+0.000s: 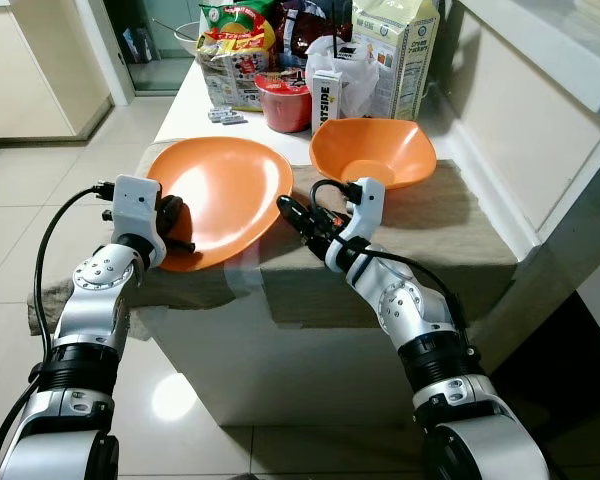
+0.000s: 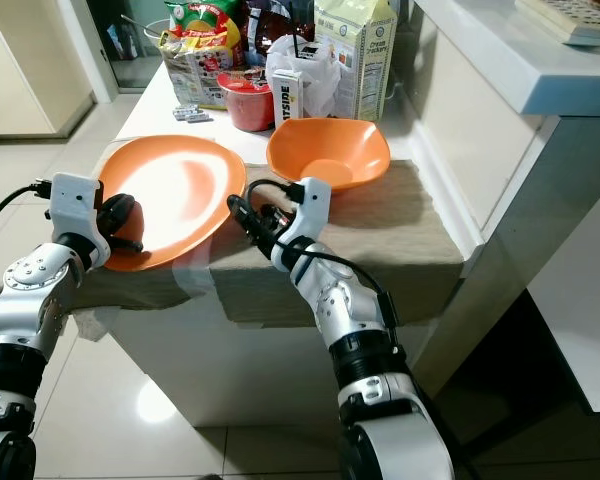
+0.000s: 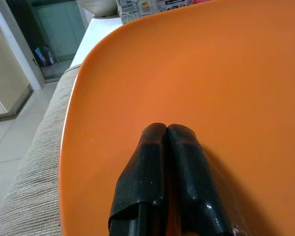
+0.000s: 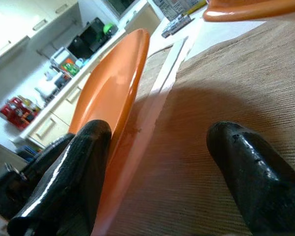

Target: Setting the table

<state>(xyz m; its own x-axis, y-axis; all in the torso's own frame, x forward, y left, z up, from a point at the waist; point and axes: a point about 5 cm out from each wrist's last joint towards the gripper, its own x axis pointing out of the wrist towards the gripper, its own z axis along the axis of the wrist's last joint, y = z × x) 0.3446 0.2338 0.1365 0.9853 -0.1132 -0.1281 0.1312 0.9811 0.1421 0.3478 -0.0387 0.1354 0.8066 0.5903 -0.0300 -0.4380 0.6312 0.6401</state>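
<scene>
The large orange plate (image 1: 220, 205) lies tilted on the beige cloth (image 1: 420, 235) at the near end of the counter, its near rim hanging past the edge. It looks like stiff, glossy plastic: light, unlikely to break, but probably slick, so the thin rim is the place to pinch, with care against slipping. The left gripper (image 1: 177, 228) sits at the plate's 8 o'clock, fingers pressed together over its inside (the left wrist view shows the two pads meeting over orange). The right gripper (image 1: 298, 217) waits at the plate's 4 o'clock with its jaws wide, one finger (image 4: 64, 182) touching the rim, the other over the cloth. At 2 o'clock from the plate rests an orange bowl (image 1: 372, 152), apart from it. Beyond at 12 o'clock stand a red cup (image 1: 283, 100), a milk carton (image 1: 395, 55) and snack bags (image 1: 236, 45).
</scene>
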